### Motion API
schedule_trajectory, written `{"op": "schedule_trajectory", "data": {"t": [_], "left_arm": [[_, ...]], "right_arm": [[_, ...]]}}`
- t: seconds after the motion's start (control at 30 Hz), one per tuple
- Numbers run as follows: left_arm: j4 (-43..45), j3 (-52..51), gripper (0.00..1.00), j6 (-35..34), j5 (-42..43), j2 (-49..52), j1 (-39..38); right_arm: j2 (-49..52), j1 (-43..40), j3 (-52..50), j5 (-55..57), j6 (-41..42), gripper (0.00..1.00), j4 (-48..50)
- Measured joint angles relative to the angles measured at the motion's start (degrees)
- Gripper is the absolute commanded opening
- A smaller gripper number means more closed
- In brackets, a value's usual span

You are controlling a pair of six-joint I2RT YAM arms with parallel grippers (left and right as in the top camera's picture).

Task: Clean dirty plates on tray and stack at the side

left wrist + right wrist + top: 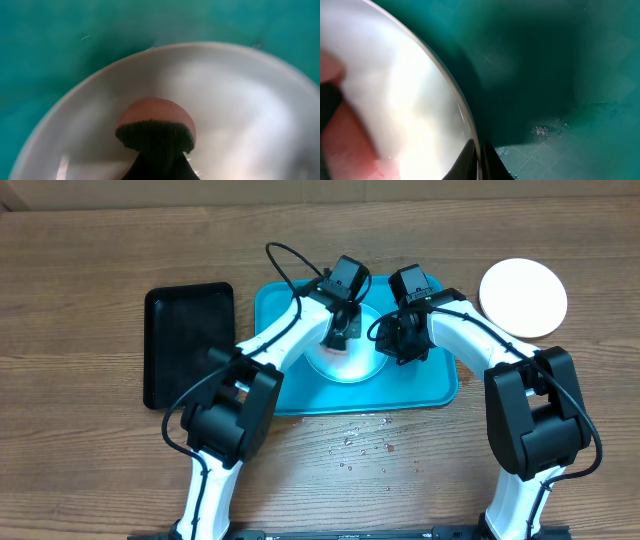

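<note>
overhead: a large rectangular turquoise tray (430, 385) of plastic, raised rim, sits mid-frame on the brown wooden surface (90, 240), and on it lies a small round pale plate (358, 368). the left claw (338, 340) is down on that plate's middle, the right claw (398, 345) at its right edge. a plain round white plate (522, 298) rests off the tray at the upper right of the frame; whether others lie under it i cannot tell. a smaller rectangular black tray (188, 345) lies at left, and water droplets (365, 442) speckle the wood below the turquoise tray. left wrist: the left claw looks pressed together on a round pink sponge (156, 127) with a dark green scouring face, held against the pale plate, which shows no red here. right wrist: the right claw's two dark fingers pinch the pale plate's rim at the bottom of the frame. my judgement: at least one plate is done; this one is mid-wipe and not yet stacked. no brand, label or writing is readable.
</note>
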Motion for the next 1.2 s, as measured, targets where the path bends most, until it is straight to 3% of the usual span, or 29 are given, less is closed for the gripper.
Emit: {"op": "schedule_trajectory", "data": {"t": [0.27,0.77,1.2], "left_arm": [[-6.75,1.07,0.04,1.7,-0.15,0.0,2.54],[-1.44,1.03,0.04,1.9,-0.33,0.57,-4.96],[-4.2,2.16,0.04,0.79,-1.25,1.42,-1.75]], "right_arm": [[0.0,0.0,0.0,-0.02,0.02,0.04,0.11],[0.0,0.0,0.0,-0.04,-0.02,0.04,0.09],[0.0,0.0,0.0,-0.02,0.02,0.04,0.09]]}}
